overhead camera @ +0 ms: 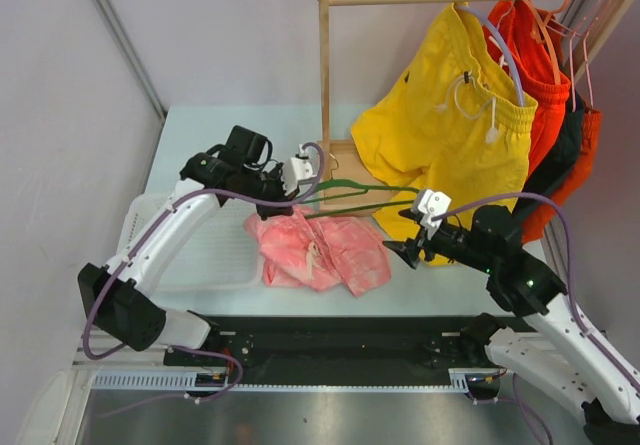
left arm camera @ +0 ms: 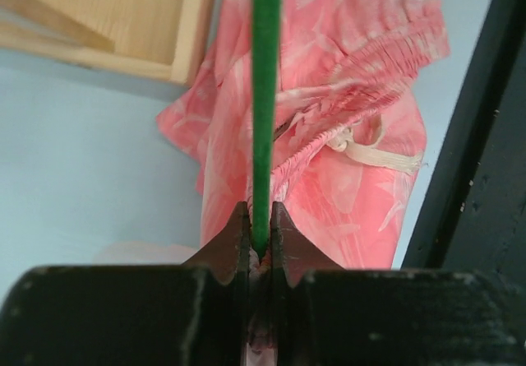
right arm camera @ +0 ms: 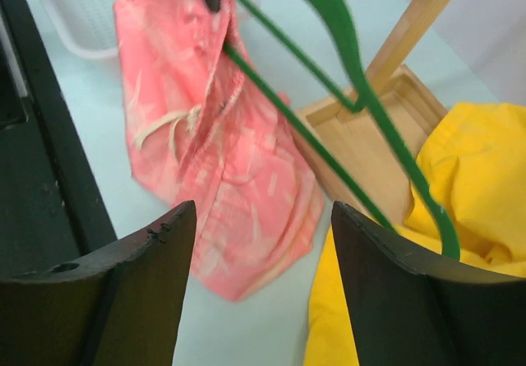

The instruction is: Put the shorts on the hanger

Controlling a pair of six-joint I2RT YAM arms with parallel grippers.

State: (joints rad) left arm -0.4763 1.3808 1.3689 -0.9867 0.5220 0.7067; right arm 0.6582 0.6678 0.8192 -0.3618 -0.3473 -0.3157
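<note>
Progress partway, by the look of it. Pinched the hanger (overhead camera: 355, 193) by one end in the left gripper (left arm camera: 260, 218), jaws closed tight on the green wire. Held it low and roughly level across the centre of the top view, its far end reaching toward the yellow shorts (overhead camera: 440, 115) at right. Found the shorts (overhead camera: 320, 250) hanging from the left gripper, lower centre of that view, directly below the held end. Saw waistband and drawstring face up in the left wrist view. Saw the cloth gathered up against the held end of the wire. Could not tell whether that end was inside the waistband.

Kept the right gripper (overhead camera: 405, 252) spread wide and holding nothing, just right of the shorts, aimed at cloth and hanger together.

Judged done: hanger secured in a firm grip. Judged left: getting the hanger's free end into the waistband. Needed to seize the free side of the waistband, most likely with the free right gripper, lift it, and pass it over that end so the fabric hung from it.
</note>
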